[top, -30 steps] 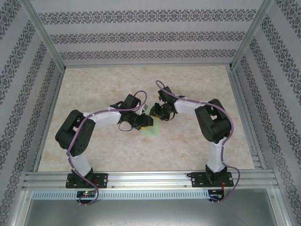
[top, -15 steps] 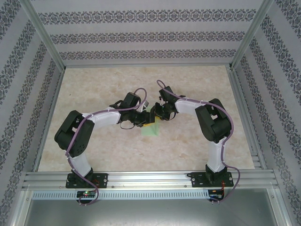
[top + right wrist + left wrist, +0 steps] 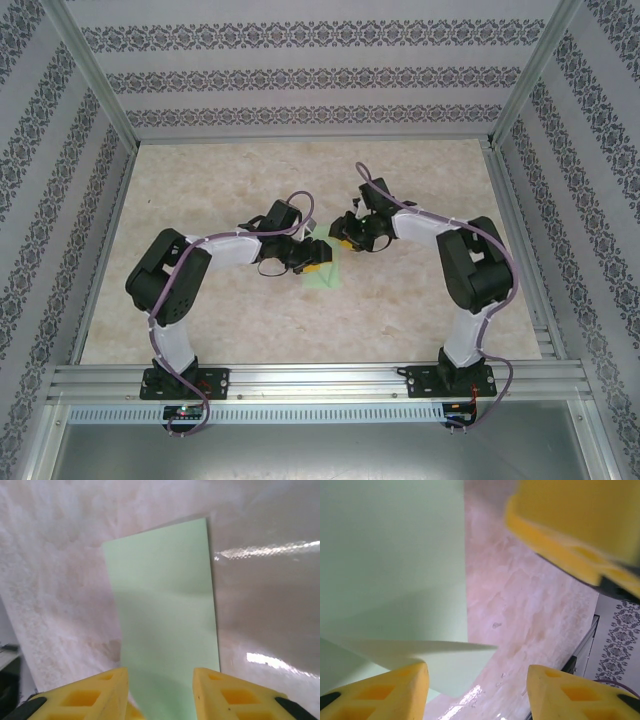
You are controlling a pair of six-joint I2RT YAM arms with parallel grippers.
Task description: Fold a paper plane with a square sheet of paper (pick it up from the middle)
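The pale green sheet of paper [image 3: 325, 277] lay flat near the middle of the worktop [image 3: 200, 190], a little toward its near edge. It looked already partly folded. From the right wrist it read as a narrow rectangle, and from the left wrist a pointed flap lay across one corner.

The left pincer [image 3: 476, 669] hovered low over the sheet's edge with its jaws well apart and gripped nothing; bare worktop showed in the gap. The right pincer [image 3: 160, 672] stood just beside it, toward the far edge. Its jaws were parted too, astride the sheet's end, and held nothing. The two probably sat this close so that one could pin the paper while the other worked a crease.

The paper was plain. No brand, label or readable writing appeared, only a repeating pattern on the enclosure walls [image 3: 300, 80].
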